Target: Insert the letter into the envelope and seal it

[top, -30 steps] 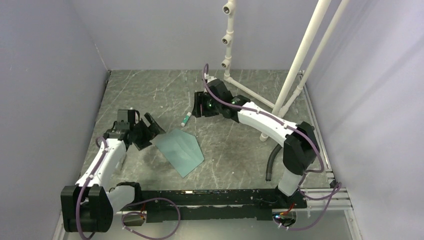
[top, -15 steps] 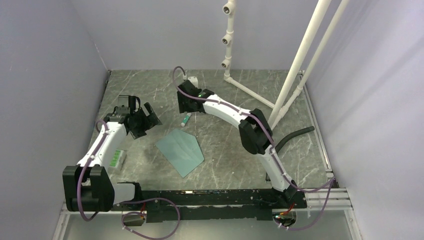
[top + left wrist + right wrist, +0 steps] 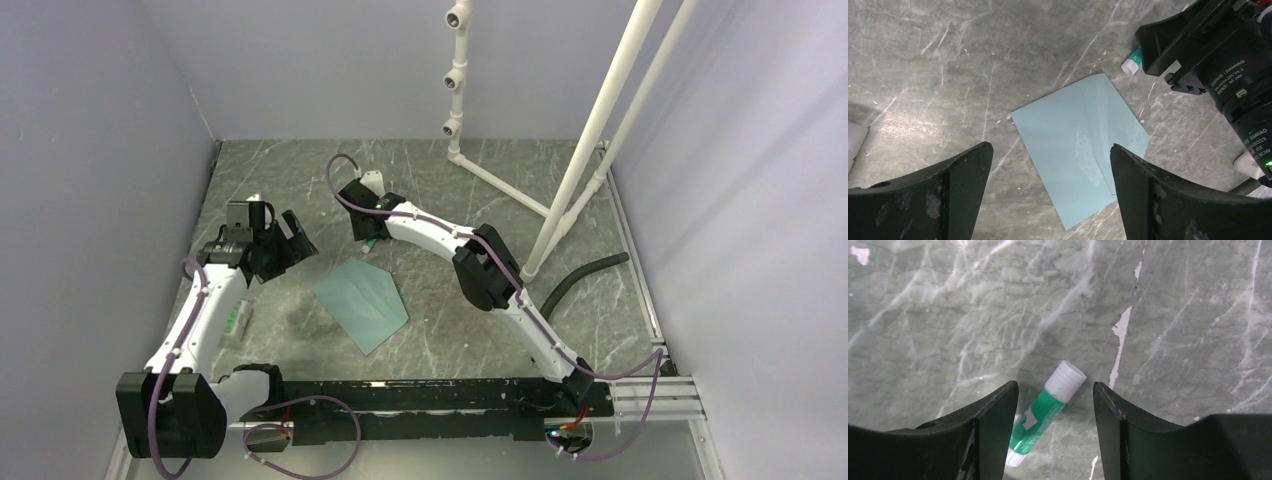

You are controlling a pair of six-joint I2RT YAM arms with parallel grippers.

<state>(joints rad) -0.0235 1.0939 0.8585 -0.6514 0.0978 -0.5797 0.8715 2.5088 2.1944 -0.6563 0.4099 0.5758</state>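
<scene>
The teal envelope [image 3: 360,303] lies flat on the grey marble tabletop, with a fold line across it; it also shows in the left wrist view [image 3: 1078,145]. The letter is not in view. My left gripper [image 3: 285,240] hovers to the envelope's left and above it, open and empty [image 3: 1050,147]. My right gripper [image 3: 368,225] is stretched out behind the envelope, open [image 3: 1054,385], with its jaws on either side of a green-and-white glue stick [image 3: 1048,412] lying on the table [image 3: 371,241], not touching it.
A small green-and-white packet [image 3: 235,320] lies by the left arm. A white pipe frame [image 3: 455,70] and two slanted white poles [image 3: 590,140] stand at the back right. A black hose [image 3: 580,280] lies at the right.
My right arm has reached left and down, so its open jaws now straddle the glue stick. My left gripper has barely moved.
</scene>
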